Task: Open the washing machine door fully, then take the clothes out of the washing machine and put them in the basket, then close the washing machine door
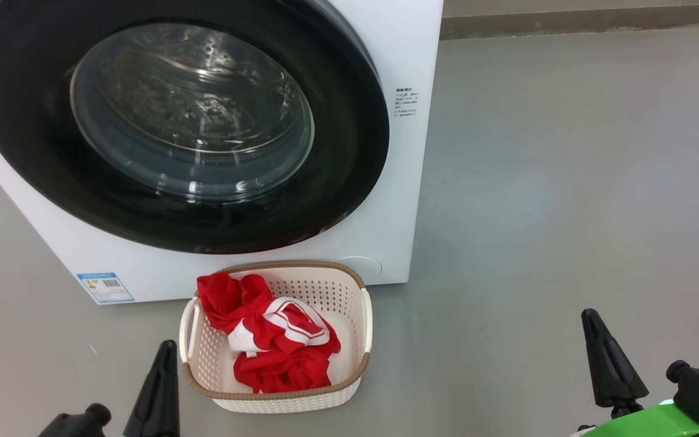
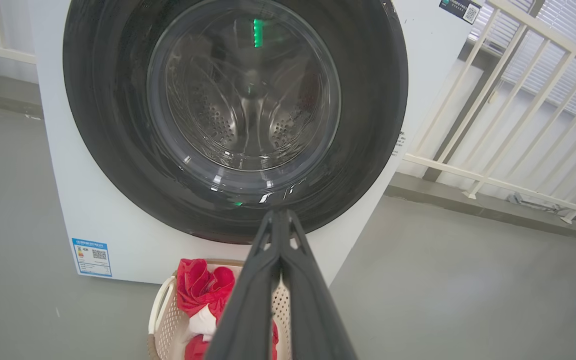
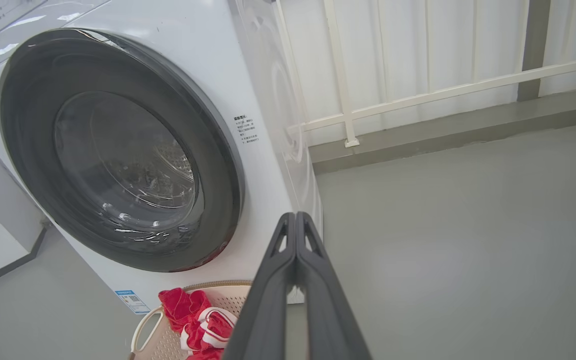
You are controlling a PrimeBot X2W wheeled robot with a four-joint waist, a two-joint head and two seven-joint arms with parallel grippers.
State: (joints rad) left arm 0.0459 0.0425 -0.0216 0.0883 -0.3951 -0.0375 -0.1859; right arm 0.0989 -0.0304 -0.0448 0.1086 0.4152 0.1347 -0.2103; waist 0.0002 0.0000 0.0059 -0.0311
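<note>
The white washing machine (image 1: 398, 54) stands at the upper left, its round black-rimmed door (image 1: 179, 127) lying flat against the front. Through the glass the steel drum (image 2: 243, 95) shows. In front of it on the floor sits the cream basket (image 1: 349, 315) holding the red clothes (image 1: 276, 346) with white stripes. My left gripper (image 1: 164, 352) is low at the left of the basket, shut with nothing in it; its fingers (image 2: 278, 235) meet. My right gripper (image 1: 592, 321) is low at the right, well away from the basket, shut and empty, fingers (image 3: 295, 230) pressed together.
Grey floor (image 1: 568, 182) spreads to the right of the machine. A white railing (image 2: 508, 100) and a low kerb (image 3: 443, 130) run behind it. A blue-white label (image 1: 105, 287) marks the machine's lower left corner.
</note>
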